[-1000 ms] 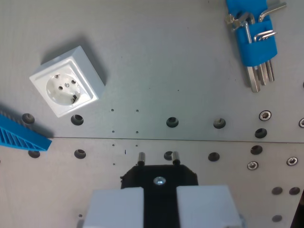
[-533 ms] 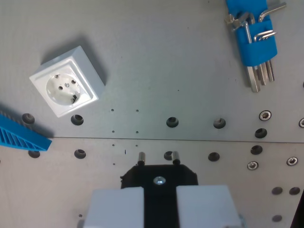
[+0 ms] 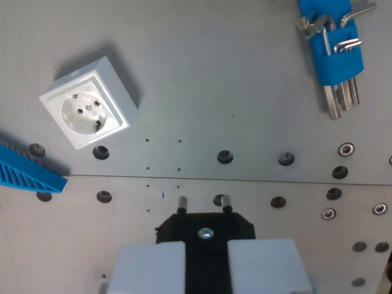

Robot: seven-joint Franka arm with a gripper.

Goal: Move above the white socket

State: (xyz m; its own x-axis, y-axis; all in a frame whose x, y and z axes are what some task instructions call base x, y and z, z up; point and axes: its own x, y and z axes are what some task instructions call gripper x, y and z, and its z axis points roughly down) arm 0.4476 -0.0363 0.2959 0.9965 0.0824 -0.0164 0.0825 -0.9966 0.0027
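Only one white socket [image 3: 88, 111] is in view, lying face-up on the grey perforated plate [image 3: 208, 92] at the wrist view's upper left. One gripper [image 3: 204, 204] sits at bottom centre, its two wide pale fingers closed on a black two-pin plug. One blue hex-key holder [image 3: 334, 46] lies upper right; one blue ribbed part [image 3: 27, 171] pokes in at left.

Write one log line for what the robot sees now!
gripper: bottom centre, black plug held | white socket: wrist view's upper left | hex keys: upper right | not above socket yet
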